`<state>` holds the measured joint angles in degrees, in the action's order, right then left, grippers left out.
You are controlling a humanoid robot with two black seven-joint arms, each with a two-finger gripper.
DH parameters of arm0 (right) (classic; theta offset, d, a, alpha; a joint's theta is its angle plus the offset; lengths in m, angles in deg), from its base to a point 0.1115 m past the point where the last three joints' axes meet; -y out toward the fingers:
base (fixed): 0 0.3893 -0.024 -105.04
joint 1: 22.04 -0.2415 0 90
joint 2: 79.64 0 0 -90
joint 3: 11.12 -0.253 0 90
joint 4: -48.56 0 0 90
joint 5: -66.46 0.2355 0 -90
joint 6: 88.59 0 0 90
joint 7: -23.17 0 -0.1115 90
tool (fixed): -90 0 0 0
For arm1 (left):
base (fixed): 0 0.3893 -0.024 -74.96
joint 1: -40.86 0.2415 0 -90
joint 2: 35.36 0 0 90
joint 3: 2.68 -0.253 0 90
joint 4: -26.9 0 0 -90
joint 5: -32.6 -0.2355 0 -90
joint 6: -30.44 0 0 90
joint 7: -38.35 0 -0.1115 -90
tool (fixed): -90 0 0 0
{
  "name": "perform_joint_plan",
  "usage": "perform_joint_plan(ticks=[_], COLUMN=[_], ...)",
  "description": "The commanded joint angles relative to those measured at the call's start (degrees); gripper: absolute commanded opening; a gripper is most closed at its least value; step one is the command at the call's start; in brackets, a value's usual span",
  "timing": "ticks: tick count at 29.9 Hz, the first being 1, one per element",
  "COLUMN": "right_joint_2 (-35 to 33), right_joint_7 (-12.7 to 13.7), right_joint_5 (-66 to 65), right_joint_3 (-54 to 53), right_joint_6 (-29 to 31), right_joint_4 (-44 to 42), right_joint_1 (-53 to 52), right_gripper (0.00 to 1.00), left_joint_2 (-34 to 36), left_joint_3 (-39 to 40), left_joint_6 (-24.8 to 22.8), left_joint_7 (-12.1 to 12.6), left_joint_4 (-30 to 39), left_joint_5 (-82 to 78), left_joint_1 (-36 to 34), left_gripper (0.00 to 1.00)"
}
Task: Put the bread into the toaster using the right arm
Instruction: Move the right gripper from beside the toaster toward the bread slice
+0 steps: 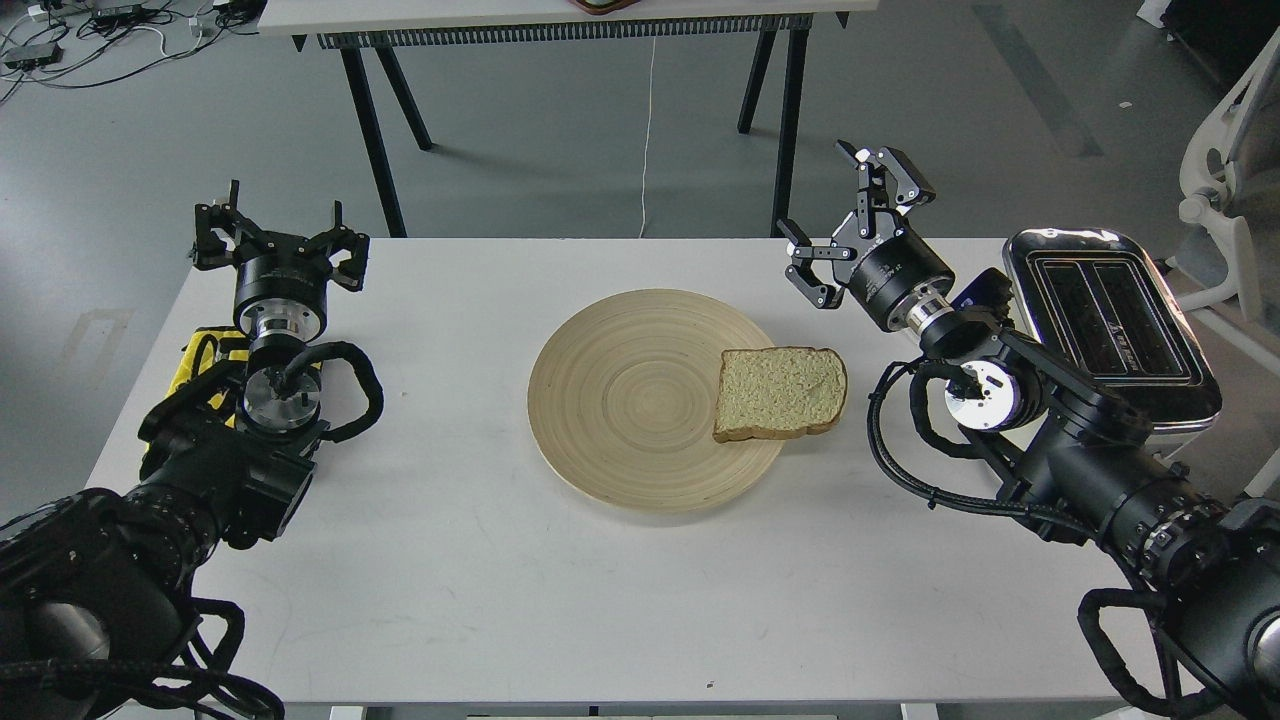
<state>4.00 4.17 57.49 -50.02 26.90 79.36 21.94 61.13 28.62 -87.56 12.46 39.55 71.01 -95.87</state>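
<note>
The bread (780, 391) lies flat on the right edge of a round wooden plate (620, 400), partly overhanging the table. The toaster (1110, 320) stands at the table's right edge, its chrome top and two black slots facing up. My right gripper (855, 225) hovers open above the table, up and to the right of the bread and left of the toaster, holding nothing. My left gripper (275, 240) is open near the far left table edge, empty.
The white table (450, 560) carries the plate at its centre. A yellow and black object (205, 355) lies under my left arm. Another table with black legs (380, 120) stands behind, and a white chair (1230, 170) is at the far right.
</note>
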Motion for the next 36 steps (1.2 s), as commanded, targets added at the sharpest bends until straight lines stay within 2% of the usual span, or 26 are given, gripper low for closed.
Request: perform_joint_plan(ticks=[1,8,12,16,19,23,27,29,32,36], right_joint_2=[-0.06,0.21,-0.06,-0.76,-4.96,-9.89,-15.6,-17.63,-19.04,-18.95], right_joint_7=[0.01,0.1,1.15,1.42,1.68,2.12,5.63,6.51,6.87,8.44], right_joint_5=[0.0,-0.17,-1.23,-2.37,-5.17,-9.13,-13.78,-16.95,-19.86,-20.21], right_joint_3=[0.06,0.14,1.54,8.3,15.5,23.07,25.98,26.86,27.83,28.18], right_joint_6=[0.09,-0.61,-1.23,-4.56,-6.94,-14.83,-25.55,-30.04,-36.8,-41.56], right_joint_4=[-0.05,-0.05,-0.22,0.22,1.27,7.84,17.42,21.99,27.27,30.36], right_joint_1=[-0.12,-0.91,-3.98,-8.1,-11.88,-14.97,-14.8,-14.1,-11.12,-7.6], right_gripper=[0.97,0.97,0.97,0.97,0.97,0.97,0.97,0.97,0.97,0.97], left_joint_2=[0.1,0.02,-0.07,0.02,0.02,0.02,0.02,-0.07,0.02,-0.07], left_joint_3=[-0.02,-0.02,-0.02,-0.02,-0.02,0.07,0.07,0.07,0.07,0.07], left_joint_6=[0.0,0.0,0.0,0.0,0.0,0.0,0.0,0.0,0.0,0.0], left_joint_7=[0.22,0.31,0.31,0.31,0.31,0.31,0.31,0.31,0.31,0.31], left_joint_4=[0.0,0.26,0.35,0.26,0.26,0.26,0.26,0.26,0.26,0.26], left_joint_5=[0.0,0.0,0.0,0.0,0.0,0.0,0.0,0.0,0.0,0.0], left_joint_1=[-0.02,0.07,0.07,0.07,0.07,0.07,0.07,-0.02,-0.02,0.06], left_gripper=[1.0,1.0,1.0,1.0,1.0,1.0,1.0,1.0,1.0,1.0])
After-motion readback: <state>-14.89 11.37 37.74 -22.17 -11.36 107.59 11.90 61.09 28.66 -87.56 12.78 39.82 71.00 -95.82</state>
